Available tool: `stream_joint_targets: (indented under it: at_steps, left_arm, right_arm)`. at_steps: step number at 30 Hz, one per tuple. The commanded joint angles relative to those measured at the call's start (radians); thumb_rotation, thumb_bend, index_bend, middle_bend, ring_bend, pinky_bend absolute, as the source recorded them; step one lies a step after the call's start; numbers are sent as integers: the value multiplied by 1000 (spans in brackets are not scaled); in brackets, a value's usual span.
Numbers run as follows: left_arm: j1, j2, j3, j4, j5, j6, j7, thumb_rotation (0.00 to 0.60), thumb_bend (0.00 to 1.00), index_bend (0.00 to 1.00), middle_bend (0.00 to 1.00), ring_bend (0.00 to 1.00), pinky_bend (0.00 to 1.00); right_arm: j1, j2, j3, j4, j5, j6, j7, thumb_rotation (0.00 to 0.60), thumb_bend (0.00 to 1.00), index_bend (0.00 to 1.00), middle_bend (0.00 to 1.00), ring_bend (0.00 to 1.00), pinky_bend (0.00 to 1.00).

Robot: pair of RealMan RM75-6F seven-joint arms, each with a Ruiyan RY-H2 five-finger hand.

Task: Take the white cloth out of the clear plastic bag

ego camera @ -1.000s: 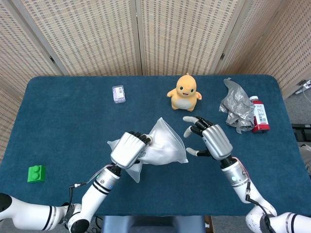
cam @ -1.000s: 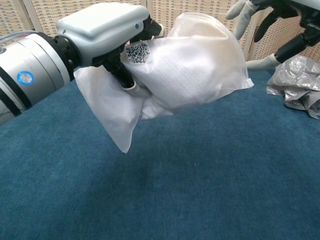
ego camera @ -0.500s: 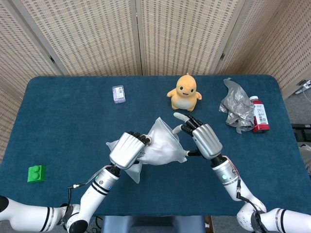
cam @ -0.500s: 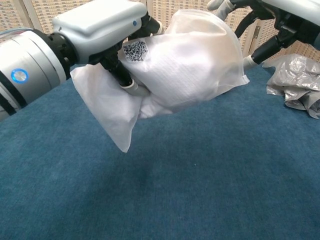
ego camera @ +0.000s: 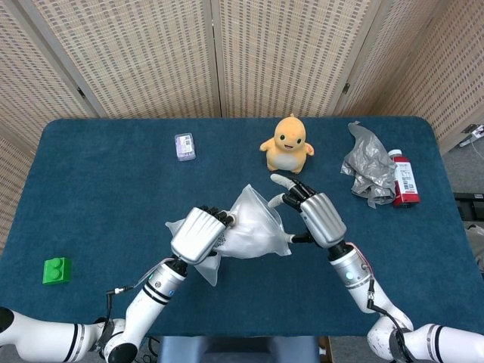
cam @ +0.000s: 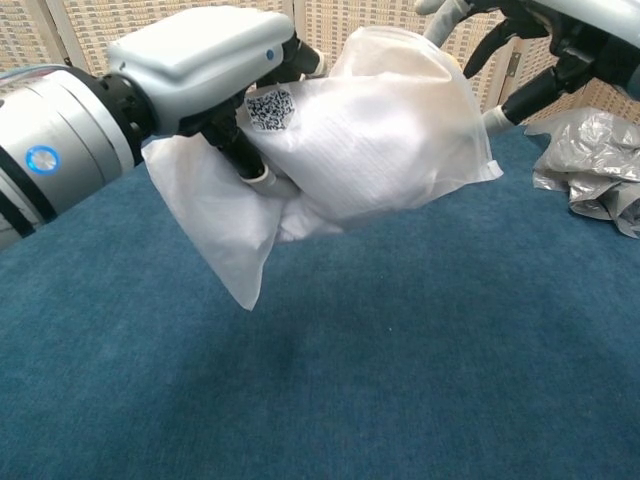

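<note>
My left hand [ego camera: 198, 234] [cam: 205, 60] grips the clear plastic bag [ego camera: 249, 227] [cam: 370, 130] near its middle and holds it off the blue table [ego camera: 98, 204]. The white cloth fills the bag and shows through the plastic as a pale mass. A small QR label [cam: 268, 108] sits on the bag beside my left fingers. My right hand [ego camera: 318, 215] [cam: 540, 40] is at the bag's right end with its fingers spread beside the plastic; I cannot tell whether they touch it.
A yellow plush toy [ego camera: 287, 142] stands behind the bag. A crumpled grey bag [ego camera: 368, 166] [cam: 590, 180] and a red bottle [ego camera: 404, 180] lie at the right. A small clear box [ego camera: 184, 146] is at the back left, a green brick [ego camera: 56, 270] at the front left.
My right hand has moved left from open space to the bag's right end. The left hand still holds the bag in about the same place.
</note>
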Motion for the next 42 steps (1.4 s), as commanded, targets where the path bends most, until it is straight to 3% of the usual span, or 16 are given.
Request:
stream_joint_targets:
  at_steps: [1, 25, 28, 36, 42]
  left_arm:
    - [3, 0, -4, -3, 1, 0, -2, 600, 59, 482, 652, 611, 706]
    - [16, 6, -27, -22, 15, -14, 4, 600, 59, 482, 653, 611, 706]
    - [18, 9, -28, -28, 16, -15, 5, 600, 60, 482, 652, 611, 706]
    - [25, 17, -27, -38, 19, -17, 3, 600, 60, 482, 652, 610, 706]
    - [33, 20, -21, -37, 11, -21, 1, 600, 59, 474, 652, 610, 706]
  right_arm:
    - [7, -10, -1, 6, 2, -4, 3, 600, 0, 409, 131, 121, 353]
    - [60, -85, -10, 31, 33, -55, 17, 600, 15, 409, 119, 76, 315]
    - [68, -98, -9, 37, 40, -63, 22, 600, 134, 447, 119, 65, 307]
    - [84, -135, 7, 56, 67, -69, 12, 600, 501, 659, 142, 62, 306]
    - [90, -155, 24, 69, 73, -48, -2, 600, 590, 743, 180, 62, 306]
